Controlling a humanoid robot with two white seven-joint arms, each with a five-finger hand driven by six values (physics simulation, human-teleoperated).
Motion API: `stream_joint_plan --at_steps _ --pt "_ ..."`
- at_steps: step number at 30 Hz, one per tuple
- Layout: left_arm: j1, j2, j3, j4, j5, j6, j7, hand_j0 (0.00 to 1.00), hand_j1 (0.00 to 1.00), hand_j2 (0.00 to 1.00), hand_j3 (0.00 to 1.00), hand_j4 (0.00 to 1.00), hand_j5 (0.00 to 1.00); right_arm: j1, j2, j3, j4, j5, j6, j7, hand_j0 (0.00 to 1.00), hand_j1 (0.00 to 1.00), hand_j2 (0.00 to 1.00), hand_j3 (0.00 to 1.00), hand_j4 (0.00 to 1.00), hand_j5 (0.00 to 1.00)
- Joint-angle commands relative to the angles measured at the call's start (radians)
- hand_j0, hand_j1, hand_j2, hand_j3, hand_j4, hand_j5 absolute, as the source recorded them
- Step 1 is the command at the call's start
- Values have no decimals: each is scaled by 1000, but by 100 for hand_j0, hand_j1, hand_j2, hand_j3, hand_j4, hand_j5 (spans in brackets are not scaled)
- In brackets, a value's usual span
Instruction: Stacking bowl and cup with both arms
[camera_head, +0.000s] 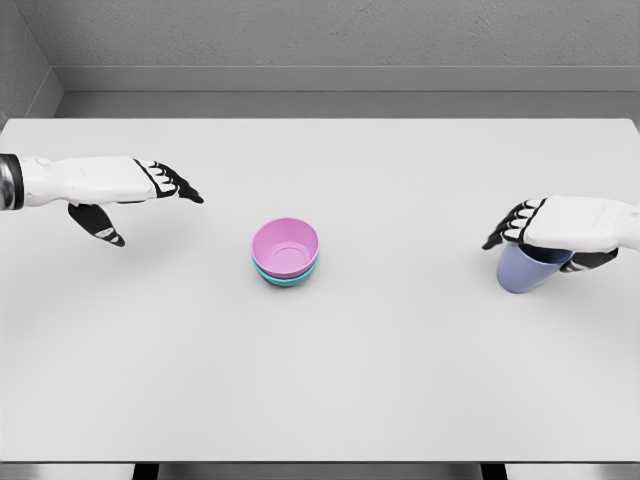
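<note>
Cup, lavender-blue, sits at the right side of the tabletop, tilted a bit w/ its mouth toward the right hand. Only one view here, from the head cam.

Right hand comes in from the right edge and is over the cup's upper part, not yet closed on it: palm over the rim, dark fingers reaching out past the far-left side, still fairly straight, thumb partly hidden behind the cup. Can't tell if the cup base touches the tabletop or is just off it.

Pink bowl is at centre, nested inside a teal bowl; only the teal rim shows below the pink one. Both upright, mouths up, well apart from the cup and from either hand.

Left hand hovers at the left, fingers stretched out and apart, thumb hanging below, holding nothing, well apart from the bowls.

Judgement: bowls look already stacked, so cup into pink bowl is prob. the step left. Cup looks like light, stiff plastic w/ smooth walls, so likely slippery; a grip round the upper wall near the rim seems apt, but not too tight or it may squirt out. Being light, it could tip when set down off-centre.
</note>
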Motion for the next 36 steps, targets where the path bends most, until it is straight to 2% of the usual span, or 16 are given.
stream_joint_plan --at_steps 1,7,11,16,26,28,30,36 --pt "0 1 1 0 6 2 0 100 100 100 100 100 100 0 -1 0 1 -4 2 0 80 80 80 80 80 80" --pt "0 1 1 2 6 2 0 100 100 100 100 100 100 0 -1 -2 2 -4 2 0 75 75 75 75 75 75" --pt "0 1 1 2 6 2 0 100 100 100 100 100 100 0 -1 0 2 -4 2 0 60 60 60 60 60 60" --pt "0 1 1 2 6 2 0 100 100 100 100 100 100 0 -1 -2 5 -5 2 0 50 50 50 50 50 50" --pt "0 2 1 2 6 2 0 100 100 100 100 100 100 -5 16 -45 21 -19 2 0 50 50 50 50 50 50" --pt "0 2 1 2 6 2 0 100 100 100 100 100 100 -6 24 -45 21 -19 2 0 45 45 45 45 45 45" --pt "0 2 1 2 6 2 0 100 100 100 100 100 100 -11 25 -45 21 -19 2 0 45 45 45 45 45 45" --pt "0 2 1 2 6 2 0 100 100 100 100 100 100 -29 85 -77 22 -22 2 0 46 46 46 46 46 46"
